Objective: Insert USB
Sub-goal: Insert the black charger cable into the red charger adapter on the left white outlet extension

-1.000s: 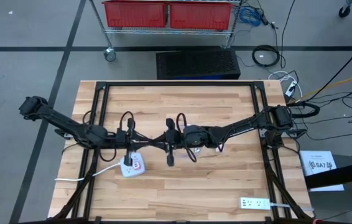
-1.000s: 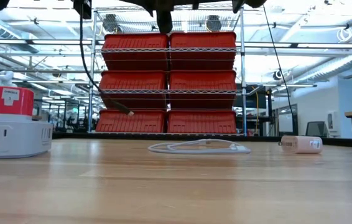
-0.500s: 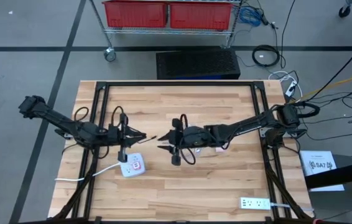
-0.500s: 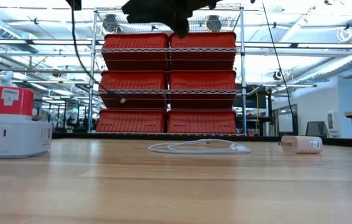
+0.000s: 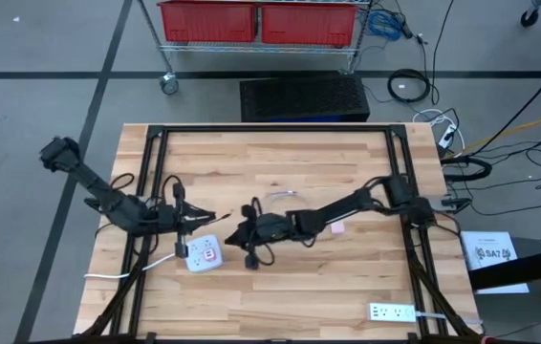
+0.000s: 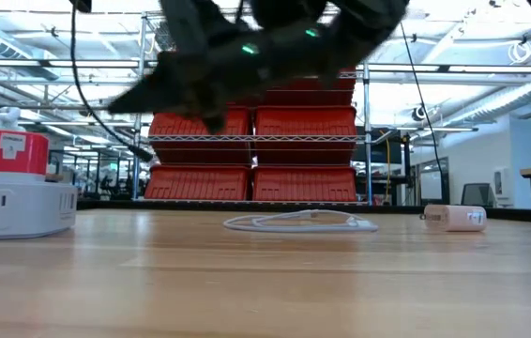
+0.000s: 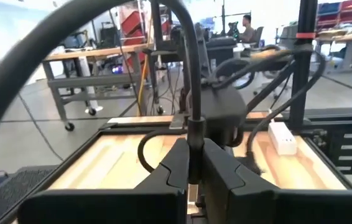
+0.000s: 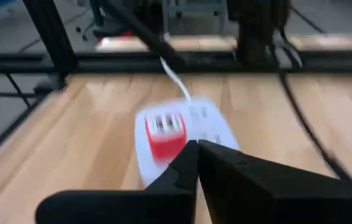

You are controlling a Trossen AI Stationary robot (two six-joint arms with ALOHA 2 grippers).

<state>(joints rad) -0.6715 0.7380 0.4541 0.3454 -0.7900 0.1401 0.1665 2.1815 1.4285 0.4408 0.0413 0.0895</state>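
Nearest in the low view, the butcher-block table [image 6: 265, 282] is stretching away in pale, striped wood grain; at its left edge a rounded white power hub [image 5: 204, 254] with a glossy red block on top is sitting flat on the boards, a white cord trailing from it off the table's left side; the right gripper [image 5: 242, 233] is hanging just beside the hub with its dark fingers pressed together and nothing showing between them; the left gripper [image 5: 197, 219] is hovering close behind the hub, its jaws pinching narrowly on a thin black USB cable [image 7: 191, 93], which is arching up in a smooth loop in the left wrist view; farther back a thin white cable [image 6: 300, 222] is lying coiled on the wood, and a small pale pink adapter [image 6: 455, 217] is resting on its side well apart to the right; beyond the table, red plastic bins [image 6: 254, 127] are filling a wire rack.
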